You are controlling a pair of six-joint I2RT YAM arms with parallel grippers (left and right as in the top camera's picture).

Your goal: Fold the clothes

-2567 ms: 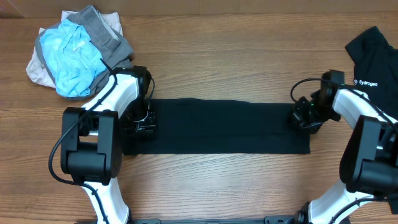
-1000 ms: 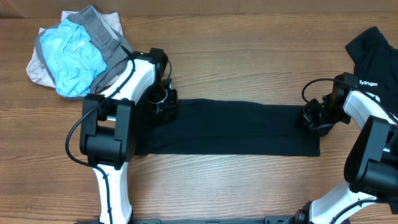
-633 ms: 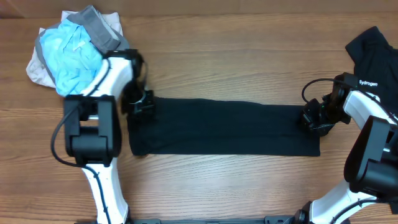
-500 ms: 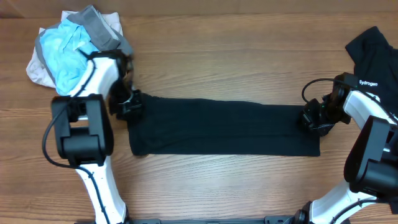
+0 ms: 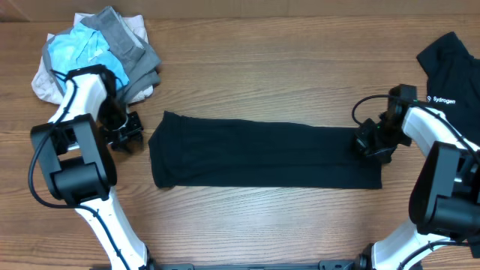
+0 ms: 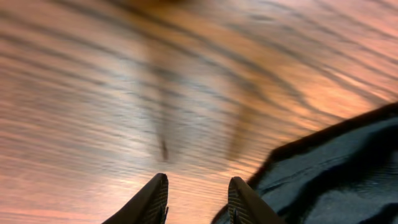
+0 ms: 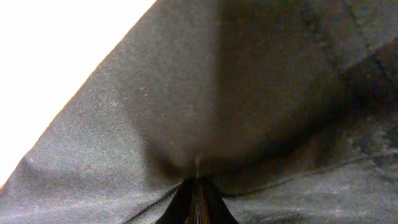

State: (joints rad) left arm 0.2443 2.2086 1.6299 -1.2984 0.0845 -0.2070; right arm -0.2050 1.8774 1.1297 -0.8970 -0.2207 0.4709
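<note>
The black garment [image 5: 262,154] lies flat on the table [image 5: 262,75] as one long band, stretched between the two grippers. Its right end sits under the right gripper [image 5: 369,142], which is closed tight on a pinch of the cloth. From the right wrist the fabric rises in a small ridge that runs straight into the closed tips, with more black cloth spread all around them

The garment's left end lies just to the right of the left gripper [image 5: 124,135], with bare wood showing between them from above. That gripper is partly open and empty: its fingers [image 6: 155,198] stand apart with only wood grain between them. In the blurred left wrist view, the dark edge of the cloth comes in close beside the right-hand finger, and whether it touches cannot be told

Just beyond the left gripper, on the far side from the robot, lies a bundle [image 5: 90,56] of light-blue, grey and beige cloth. Beyond the right gripper and further right, a black shirt with white lettering [image 5: 450,67] lies at the table's edge
</note>
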